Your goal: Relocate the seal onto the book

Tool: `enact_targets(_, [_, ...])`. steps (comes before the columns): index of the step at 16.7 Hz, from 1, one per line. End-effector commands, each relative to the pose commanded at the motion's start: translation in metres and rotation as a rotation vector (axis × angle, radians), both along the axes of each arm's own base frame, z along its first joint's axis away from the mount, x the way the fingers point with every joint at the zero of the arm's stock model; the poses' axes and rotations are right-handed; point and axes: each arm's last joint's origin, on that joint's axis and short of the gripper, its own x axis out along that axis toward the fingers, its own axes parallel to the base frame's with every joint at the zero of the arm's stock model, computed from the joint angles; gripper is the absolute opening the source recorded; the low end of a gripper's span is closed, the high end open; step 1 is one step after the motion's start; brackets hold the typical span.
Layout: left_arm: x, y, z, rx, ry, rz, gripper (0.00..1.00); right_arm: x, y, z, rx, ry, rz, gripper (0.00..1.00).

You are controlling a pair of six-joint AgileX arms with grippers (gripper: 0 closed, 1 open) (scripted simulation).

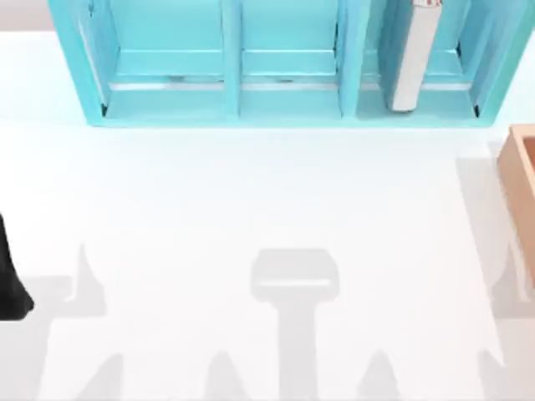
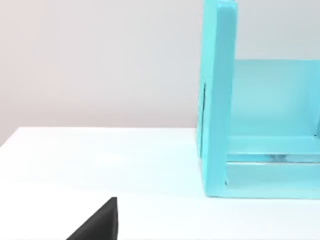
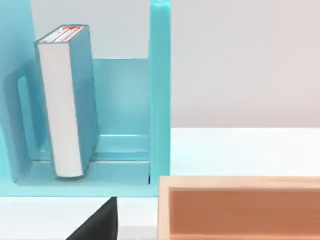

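Thick teal-blue hardcover book (image 1: 414, 58) with white page edges stands near upright, slightly tilted, in the rightmost compartment of the light-blue shelf unit (image 1: 230, 100) along the 12 o'clock edge of the white bench (image 1: 251, 192). In the right wrist view the book (image 3: 67, 100) has its white page edges facing the camera, with a red-and-white mark on its top edge.

Orange-brown wooden box (image 1: 520, 180) sits at the 3 o'clock edge of the bench, just in front of the shelf's right end and apart from it.

Left arm's black body (image 1: 10, 276) is parked at the 9 o'clock edge, well apart from the book. A dark end effector part (image 2: 97, 222) edges into each wrist view; released or clenched: cannot tell for either arm.
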Motion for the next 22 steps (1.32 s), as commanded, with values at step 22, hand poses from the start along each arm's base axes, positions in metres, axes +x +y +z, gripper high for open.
enact_targets(22, [0.0, 0.0, 0.0, 0.0, 0.0, 0.0, 1.0, 0.199, 0.098, 0.002, -0.01, 0.162, -0.027, 1.0])
